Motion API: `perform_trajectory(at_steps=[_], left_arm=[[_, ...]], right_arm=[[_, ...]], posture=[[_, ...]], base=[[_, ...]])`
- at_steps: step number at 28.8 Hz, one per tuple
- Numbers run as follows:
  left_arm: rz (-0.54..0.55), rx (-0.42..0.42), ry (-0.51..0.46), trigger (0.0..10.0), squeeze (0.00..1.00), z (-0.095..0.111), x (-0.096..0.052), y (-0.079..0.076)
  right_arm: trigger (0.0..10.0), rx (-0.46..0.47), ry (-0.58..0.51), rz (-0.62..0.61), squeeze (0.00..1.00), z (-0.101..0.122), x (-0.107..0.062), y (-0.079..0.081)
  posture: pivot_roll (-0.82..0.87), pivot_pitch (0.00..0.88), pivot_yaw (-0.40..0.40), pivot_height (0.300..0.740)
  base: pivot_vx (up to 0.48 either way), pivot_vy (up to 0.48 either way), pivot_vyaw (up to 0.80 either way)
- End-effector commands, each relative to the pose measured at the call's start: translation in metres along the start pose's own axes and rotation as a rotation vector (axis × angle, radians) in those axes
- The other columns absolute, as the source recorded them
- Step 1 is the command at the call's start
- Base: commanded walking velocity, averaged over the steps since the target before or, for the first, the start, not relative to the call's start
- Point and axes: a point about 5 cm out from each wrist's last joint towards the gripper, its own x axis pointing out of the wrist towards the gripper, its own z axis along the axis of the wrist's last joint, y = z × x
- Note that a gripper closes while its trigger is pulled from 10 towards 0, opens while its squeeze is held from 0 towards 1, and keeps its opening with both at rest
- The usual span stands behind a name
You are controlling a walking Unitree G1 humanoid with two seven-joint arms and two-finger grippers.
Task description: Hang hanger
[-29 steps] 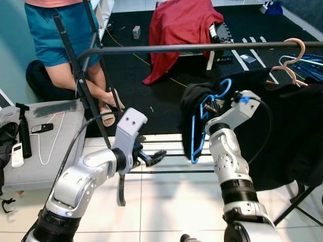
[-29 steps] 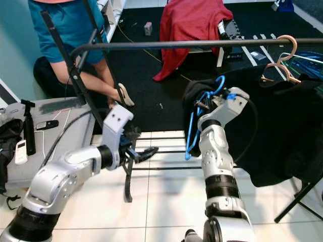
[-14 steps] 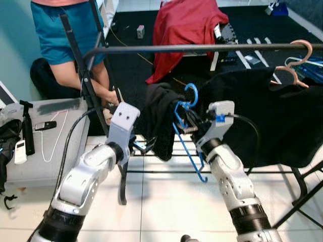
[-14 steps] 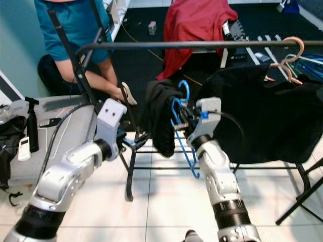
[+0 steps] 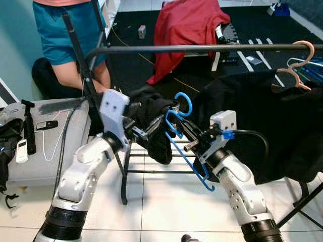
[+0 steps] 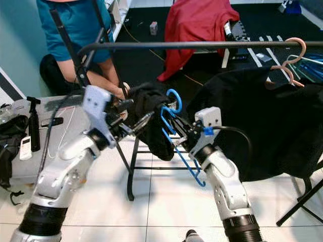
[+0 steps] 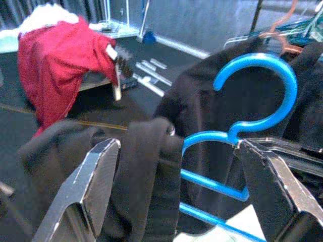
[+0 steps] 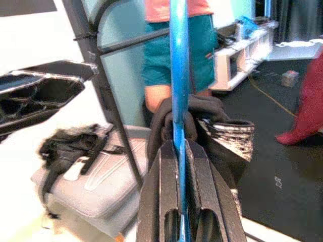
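The right gripper point(image 5: 185, 132) has its two long black fingers pressed together on the bright blue plastic hanger point(image 5: 182, 137), pinching the thin blue bar between them, as the right wrist view shows with the bar point(image 8: 179, 101) running straight up out of the closed fingers. From that grip the hanger's round hook point(image 5: 183, 103) rises just above the fingertips, below the long dark metal rail of the clothes rack point(image 5: 202, 48) and not on it, while its lower arm slants down past the right forearm to a small upturned end. A dark, limp black garment point(image 5: 154, 126) is draped over the hanger's far shoulder and hangs just beyond the right fingertips. The left gripper point(image 5: 146, 123) meets it from the other side with its fingers spread apart; in the left wrist view the two fingers point(image 7: 83, 196) stand wide, with the black cloth and the blue hook point(image 7: 262, 96) between them. Farther out on the right side, a large black cloth point(image 5: 272, 121) hangs from the rail beside a pale pink hanger point(image 5: 298, 63). Beyond the rail a red garment point(image 5: 184, 30) lies over a piece of furniture, and a person in teal shorts point(image 5: 63, 30) stands beyond the left gripper. Beside the left arm a grey padded seat point(image 5: 45, 146) carries small devices.
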Motion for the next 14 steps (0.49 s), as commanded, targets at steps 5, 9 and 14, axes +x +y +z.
perform_trajectory(at_steps=[5, 9, 14], left_arm=[[-0.110, 0.062, 0.039, 10.0, 0.00, -0.011, -0.015, 0.011], [-0.175, 0.146, 0.099, 10.0, 0.00, -0.018, -0.023, 0.019], [-0.237, 0.245, 0.145, 10.0, 0.00, -0.018, -0.028, 0.028]], right_arm=[[10.0, 0.032, -0.137, 0.110, 0.00, 0.017, -0.016, 0.000], [10.0, 0.063, -0.140, 0.175, 0.00, 0.021, -0.027, -0.006], [10.0, 0.041, -0.093, 0.292, 0.00, 0.022, -0.043, -0.015]], posture=[[-0.08, 0.163, 0.034, 0.740], [-0.08, 0.165, 0.039, 0.740], [-0.08, 0.166, 0.040, 0.740]], base=[[0.000, 0.000, 0.00], [0.000, 0.000, 0.00], [0.000, 0.000, 0.00]])
